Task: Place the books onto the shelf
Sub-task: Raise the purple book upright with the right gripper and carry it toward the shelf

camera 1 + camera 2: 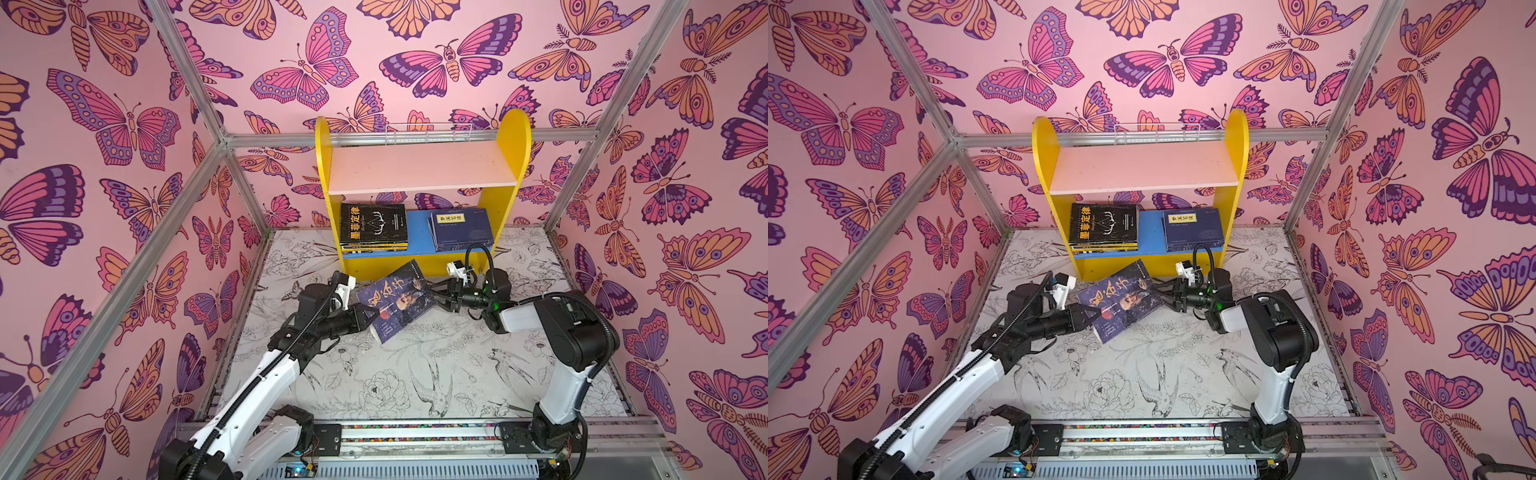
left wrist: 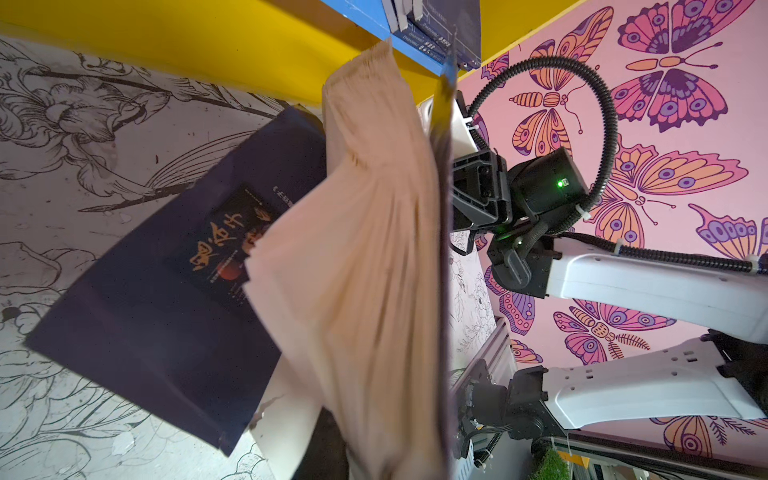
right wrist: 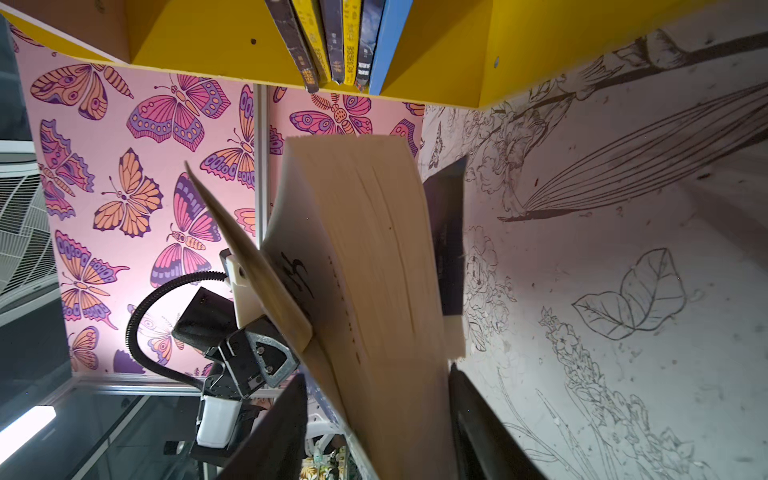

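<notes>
A dark navy book [image 1: 399,299] [image 1: 1121,301] hangs tilted just above the floor mat, in front of the shelf [image 1: 513,137] [image 1: 1235,137]. My left gripper [image 1: 372,316] [image 1: 1094,312] is shut on its lower left corner. My right gripper [image 1: 432,291] [image 1: 1158,293] straddles the opposite edge. In the right wrist view the page block [image 3: 374,270] sits between the fingers [image 3: 478,415], with a gap on one side. The covers flap loose from the pages [image 2: 365,249]. A black stack of books [image 1: 372,226] and a navy stack [image 1: 461,228] lie flat on the blue lower board [image 1: 417,232].
The pale pink upper board [image 1: 419,166] spans the shelf, with a wire rail [image 1: 428,133] behind it. Butterfly-patterned walls and aluminium posts [image 1: 241,195] close in both sides. A metal rail [image 1: 415,434] carrying both arm bases runs along the front.
</notes>
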Robot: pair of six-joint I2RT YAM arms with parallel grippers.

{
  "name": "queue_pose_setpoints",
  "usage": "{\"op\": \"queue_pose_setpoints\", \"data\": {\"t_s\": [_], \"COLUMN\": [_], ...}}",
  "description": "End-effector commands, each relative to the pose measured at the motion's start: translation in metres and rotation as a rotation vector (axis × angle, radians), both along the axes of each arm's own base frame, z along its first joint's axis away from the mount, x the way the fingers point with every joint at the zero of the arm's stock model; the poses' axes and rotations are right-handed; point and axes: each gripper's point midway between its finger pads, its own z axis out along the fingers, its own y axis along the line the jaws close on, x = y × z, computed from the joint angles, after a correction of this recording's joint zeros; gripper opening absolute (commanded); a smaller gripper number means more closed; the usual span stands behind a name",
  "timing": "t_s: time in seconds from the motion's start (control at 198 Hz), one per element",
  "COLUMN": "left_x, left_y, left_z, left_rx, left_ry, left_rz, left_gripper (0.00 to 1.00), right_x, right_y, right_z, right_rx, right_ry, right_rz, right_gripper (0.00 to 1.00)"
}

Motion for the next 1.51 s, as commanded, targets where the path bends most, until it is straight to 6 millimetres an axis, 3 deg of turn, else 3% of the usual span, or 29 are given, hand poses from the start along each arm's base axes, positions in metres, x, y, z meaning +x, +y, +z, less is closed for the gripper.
{"op": "queue_pose_setpoints", "data": {"t_s": [0.0,0.328,0.464,0.707,0.863,1.03,1.126,1.257,1.292,1.318,1.424,1.504], "left_x": [0.003,0.003,0.003,0.003,0.001,0.001,0.008,0.021,0.025,0.027,0.027,0.022], "left_y": [-0.001,0.009,0.010,0.005,0.003,0.004,0.013,0.037,0.050,0.058,0.099,0.118], "left_z": [0.027,0.046,0.053,0.046,0.044,0.040,0.031,0.012,0.005,0.001,-0.024,-0.041], "left_rx": [-0.032,-0.016,-0.020,-0.029,-0.036,-0.034,0.004,0.102,0.143,0.166,0.276,0.323], "left_ry": [-0.147,-0.247,-0.276,-0.248,-0.236,-0.221,-0.198,-0.141,-0.119,-0.107,-0.008,0.063], "left_rz": [-0.022,0.028,0.036,0.009,-0.006,0.002,0.068,0.214,0.284,0.326,0.525,0.600], "left_gripper": [0.00,0.00,0.00,0.00,0.00,0.00,0.15,0.70,0.79,0.85,0.91,0.90], "right_x": [-0.009,-0.012,-0.018,-0.027,-0.031,-0.036,-0.038,-0.039,-0.039,-0.042,-0.044,-0.038], "right_y": [0.003,0.001,0.001,0.011,0.026,0.027,0.026,0.025,0.024,0.022,0.018,0.016], "right_z": [0.026,0.018,0.032,0.060,0.079,0.096,0.104,0.107,0.105,0.114,0.131,0.150], "right_rx": [0.063,0.053,0.065,0.089,0.111,0.124,0.119,0.040,0.003,-0.015,-0.090,-0.093], "right_ry": [-0.089,-0.060,-0.099,-0.171,-0.214,-0.261,-0.283,-0.327,-0.341,-0.377,-0.453,-0.501], "right_rz": [0.030,0.022,0.043,0.100,0.147,0.162,0.155,0.137,0.133,0.130,0.112,0.073], "right_gripper": [0.55,0.59,0.58,0.55,0.46,0.22,0.07,0.00,0.00,0.00,0.00,0.00]}}
